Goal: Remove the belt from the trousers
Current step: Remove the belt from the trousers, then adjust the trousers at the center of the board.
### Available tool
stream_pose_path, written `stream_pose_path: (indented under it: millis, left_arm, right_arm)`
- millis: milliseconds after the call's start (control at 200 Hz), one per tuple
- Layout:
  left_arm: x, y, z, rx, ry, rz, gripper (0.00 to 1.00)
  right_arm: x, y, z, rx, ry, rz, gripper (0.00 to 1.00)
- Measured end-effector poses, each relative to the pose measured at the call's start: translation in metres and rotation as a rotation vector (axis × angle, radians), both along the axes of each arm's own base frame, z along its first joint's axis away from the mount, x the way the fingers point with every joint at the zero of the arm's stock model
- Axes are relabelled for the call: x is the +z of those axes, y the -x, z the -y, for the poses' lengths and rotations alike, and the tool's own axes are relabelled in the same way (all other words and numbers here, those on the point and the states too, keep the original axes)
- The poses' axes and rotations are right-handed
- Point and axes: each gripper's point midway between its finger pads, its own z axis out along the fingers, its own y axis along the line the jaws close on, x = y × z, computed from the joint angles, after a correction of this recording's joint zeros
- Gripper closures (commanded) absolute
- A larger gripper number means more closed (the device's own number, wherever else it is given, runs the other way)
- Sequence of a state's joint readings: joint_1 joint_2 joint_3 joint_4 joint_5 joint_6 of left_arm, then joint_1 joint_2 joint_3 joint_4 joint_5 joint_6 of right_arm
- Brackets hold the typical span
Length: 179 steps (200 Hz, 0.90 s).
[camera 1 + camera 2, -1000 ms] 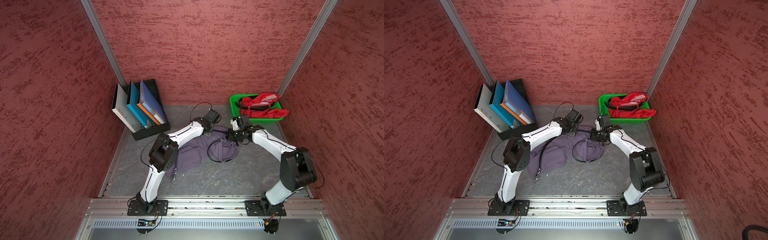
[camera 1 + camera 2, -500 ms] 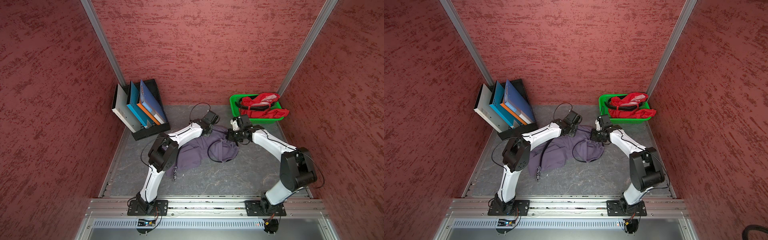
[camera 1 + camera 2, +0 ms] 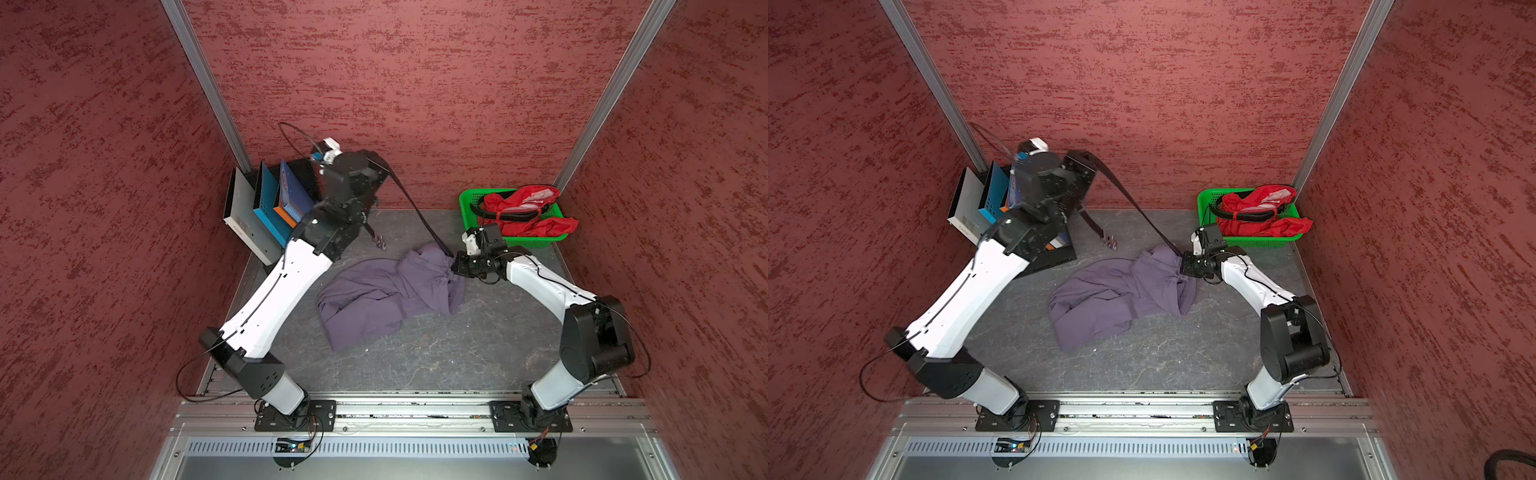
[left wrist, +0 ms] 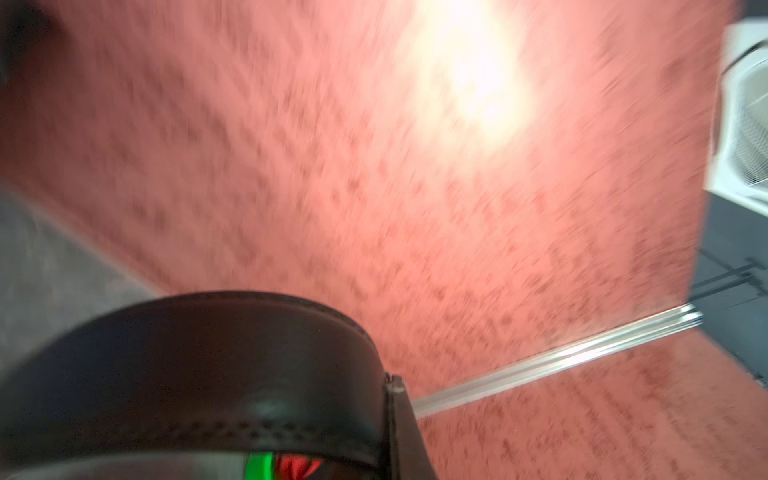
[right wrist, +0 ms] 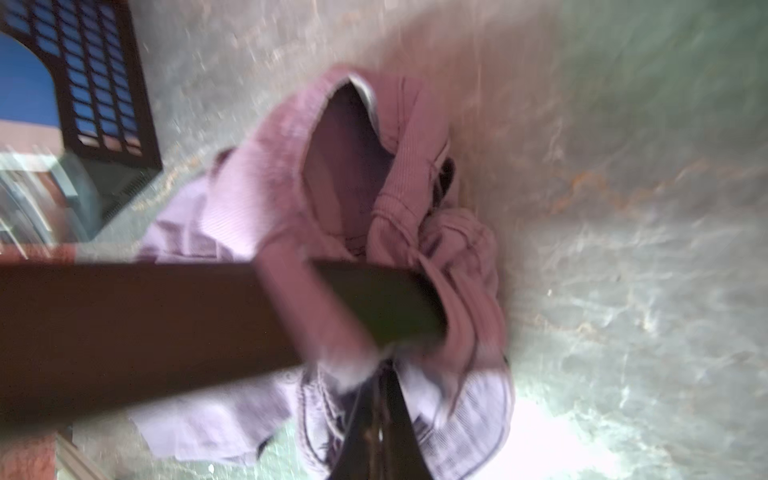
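Left gripper (image 3: 375, 162), high up near the back wall, is clamped on the black belt (image 3: 417, 209). The belt runs taut down to the purple trousers (image 3: 374, 299) lying on the table (image 3: 457, 345). Its buckle (image 3: 379, 242) dangles. Right gripper (image 3: 456, 266) pinches the trousers' waistband.

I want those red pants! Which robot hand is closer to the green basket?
Right. The right hand is just in front of the green basket, gripping the purple trousers. The left hand is raised far off, holding the belt.
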<state>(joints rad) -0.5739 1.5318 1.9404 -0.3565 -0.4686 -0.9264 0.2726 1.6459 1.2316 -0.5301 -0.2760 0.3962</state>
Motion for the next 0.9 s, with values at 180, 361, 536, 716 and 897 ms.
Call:
stream_pose_path:
  millis: [180,361,536,716,897]
  left_arm:
    - [0.064,0.047,-0.052,0.065,-0.074,0.143,1.0]
    - [0.117,0.096,-0.083,0.061,-0.103,0.265,1.0]
    - [0.168,0.133,-0.101,0.065,-0.127,0.406,1.0]
    - [0.208,0.169,-0.113,0.044,-0.123,0.543,1.0]
    - [0.223,0.165,-0.08,-0.168,-0.034,0.604,1.0]
  right_arm:
    - [0.003,-0.031,0.003,-0.03,0.014,0.017,1.0]
    - [-0.031,-0.059,-0.001,-0.051,0.023,-0.047,1.0]
    - [-0.111,-0.042,0.003,-0.084,0.052,-0.224,1.0]
    - [-0.114,-0.045,-0.005,-0.083,-0.009,-0.202,0.94]
    - [-0.083,-0.047,-0.032,0.006,-0.183,-0.075,0.01]
